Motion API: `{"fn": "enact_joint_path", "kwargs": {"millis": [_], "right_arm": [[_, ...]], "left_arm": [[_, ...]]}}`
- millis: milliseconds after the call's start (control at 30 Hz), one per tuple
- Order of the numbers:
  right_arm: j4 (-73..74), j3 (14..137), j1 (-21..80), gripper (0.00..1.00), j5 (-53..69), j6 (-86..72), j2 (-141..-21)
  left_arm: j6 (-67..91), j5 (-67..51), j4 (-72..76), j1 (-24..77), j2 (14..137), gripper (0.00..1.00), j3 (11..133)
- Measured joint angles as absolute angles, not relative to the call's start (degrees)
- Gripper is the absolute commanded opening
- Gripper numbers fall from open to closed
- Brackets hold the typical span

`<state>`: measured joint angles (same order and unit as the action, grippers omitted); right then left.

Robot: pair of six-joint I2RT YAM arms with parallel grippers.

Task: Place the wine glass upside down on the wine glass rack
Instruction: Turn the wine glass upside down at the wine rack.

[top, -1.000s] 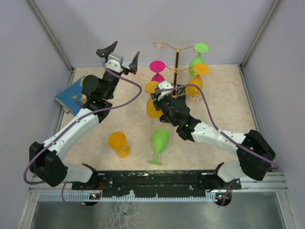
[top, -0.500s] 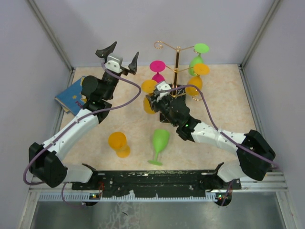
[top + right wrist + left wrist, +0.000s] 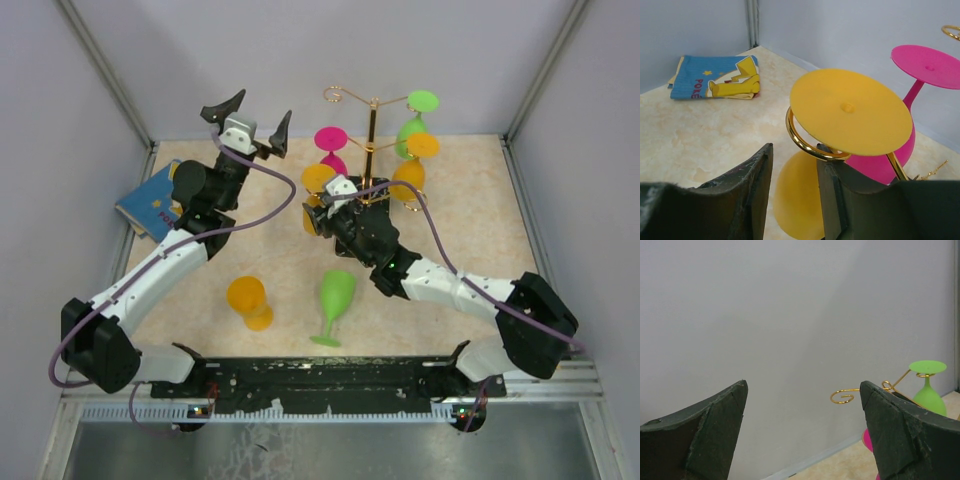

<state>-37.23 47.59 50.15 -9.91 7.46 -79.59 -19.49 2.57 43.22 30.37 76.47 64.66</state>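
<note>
The wine glass rack (image 3: 372, 125) stands at the back middle, its gold wire arms ending in spirals (image 3: 842, 396). An orange wine glass (image 3: 850, 110) hangs upside down on the rack's left arm, its foot (image 3: 318, 178) resting on the gold ring (image 3: 805, 142) and its bowl below. My right gripper (image 3: 795, 149) is open just under that ring, with the bowl seen through the gap, and it also shows from above (image 3: 316, 215). My left gripper (image 3: 262, 105) is open and empty, raised near the back wall (image 3: 804, 383).
A pink glass (image 3: 330, 140), a green glass (image 3: 420, 102) and one more orange glass (image 3: 420, 145) hang on the rack. An orange glass (image 3: 248, 300) and a green glass (image 3: 335, 298) lie on the table in front. A blue cloth (image 3: 150, 200) lies at the left wall.
My right gripper has shifted slightly left and now covers more of the hanging orange glass's bowl. The left arm has not moved.
</note>
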Motion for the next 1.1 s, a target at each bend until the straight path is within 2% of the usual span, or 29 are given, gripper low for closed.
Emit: {"fn": "enact_joint_path", "kwargs": {"millis": [233, 700, 867, 1100], "right_arm": [[-33.04, 47.13, 50.15, 0.40, -8.60, 7.27, -76.36], [-9.30, 46.87, 50.26, 0.47, -7.64, 2.90, -59.05], [-2.61, 48.51, 50.37, 0.50, -9.06, 1.85, -58.54], [0.82, 60.20, 50.52, 0.58, -17.61, 2.98, -62.52]], "left_arm": [[-19.14, 3.05, 43.40, 30.37, 76.47, 0.99, 64.64], [-18.22, 4.03, 43.48, 30.37, 76.34, 0.99, 64.29], [-18.22, 4.75, 42.94, 30.37, 76.36, 0.99, 64.34], [-17.32, 9.39, 34.94, 30.37, 75.26, 0.98, 65.89]]}}
